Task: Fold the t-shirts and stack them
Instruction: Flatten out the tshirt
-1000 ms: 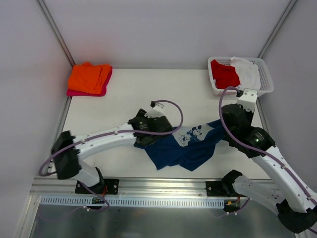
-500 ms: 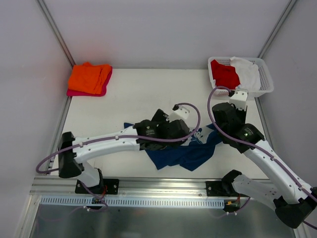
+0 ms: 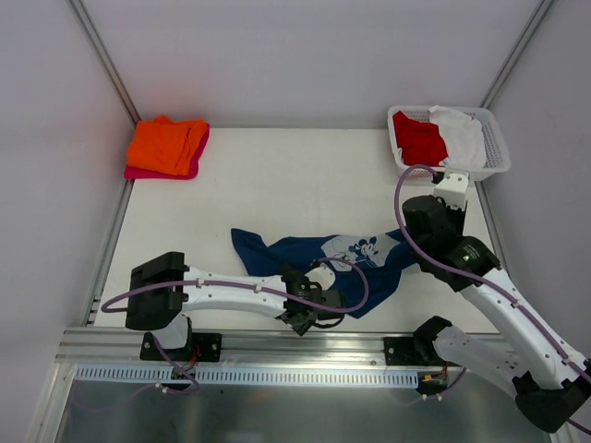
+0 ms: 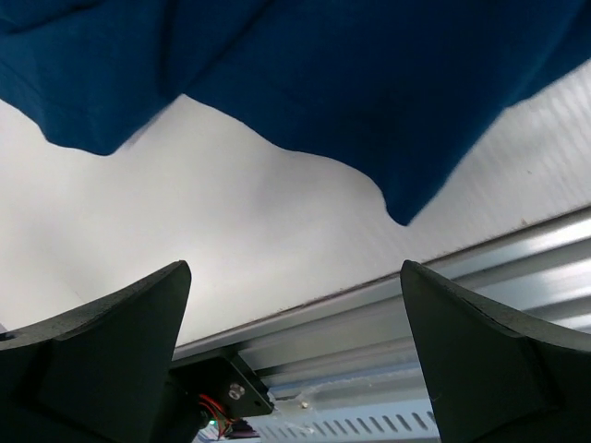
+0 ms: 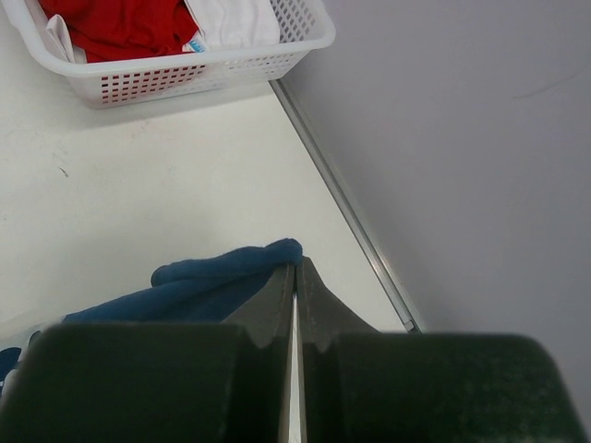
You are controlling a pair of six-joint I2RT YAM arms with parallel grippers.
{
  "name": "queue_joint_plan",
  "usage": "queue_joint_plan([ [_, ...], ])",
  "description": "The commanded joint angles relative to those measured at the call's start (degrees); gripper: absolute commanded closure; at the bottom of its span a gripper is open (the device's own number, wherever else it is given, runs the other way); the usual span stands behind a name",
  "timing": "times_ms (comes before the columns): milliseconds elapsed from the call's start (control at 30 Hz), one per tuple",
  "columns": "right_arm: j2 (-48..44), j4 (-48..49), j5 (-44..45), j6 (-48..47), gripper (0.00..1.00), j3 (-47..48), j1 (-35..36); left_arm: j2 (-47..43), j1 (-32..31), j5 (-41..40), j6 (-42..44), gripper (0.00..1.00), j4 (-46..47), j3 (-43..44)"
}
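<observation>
Top external shows the limp, light navy shirt (image 3: 319, 251) rumpled on the surface (image 3: 277, 180), right edge pinched in the right end effector (image 5: 295, 269); the left end effector (image 4: 294, 269) gapes empty and should take a hem corner.

Robot lab cell: white panel walls (image 3: 323, 55), aluminium frame (image 3: 277, 351).

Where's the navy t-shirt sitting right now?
In the top view the navy t-shirt lies spread front and centre. The right hand pinches its right edge; the left hand hangs open at its near hem.
</observation>
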Motion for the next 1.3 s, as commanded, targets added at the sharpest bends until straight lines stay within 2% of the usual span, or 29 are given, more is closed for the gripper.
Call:
queue_joint_plan([
  [0, -0.87, -0.87, 1.33, 0.56, 1.00, 1.01, -0.26, 1.16, -3.09, 0.93, -4.47, 0.01, -1.30, 2.38],
  [267, -0.87, -2.37, 0.36, 2.84, 1.00, 1.19, -0.26, 10.74, -10.30, -0.29, -7.38, 0.01, -1.39, 9.32],
  [433, -0.78, -3.69, -0.34, 4.07, 1.00, 1.54, -0.26, 16.98, -11.19, -4.86, -8.96, 0.01, -1.30, 10.64],
  [733, -2.01, -5.36, -0.69, 4.08, 1.00, 1.89, -0.08, 21.03, -10.40, -11.27, -11.34, 0.01, -1.30, 9.67],
  [1033, -2.10, -5.71, -0.78, 3.63, 1.00, 1.81, -0.17, 19.55, -8.73, -14.97, -10.72, 0.01, -1.74, 6.95],
  [1267, -1.05, -5.89, -0.25, 3.63, 1.00, 1.54, -0.08, 13.84, -8.38, -12.87, -8.44, 0.01, -5.26, 10.46],
])
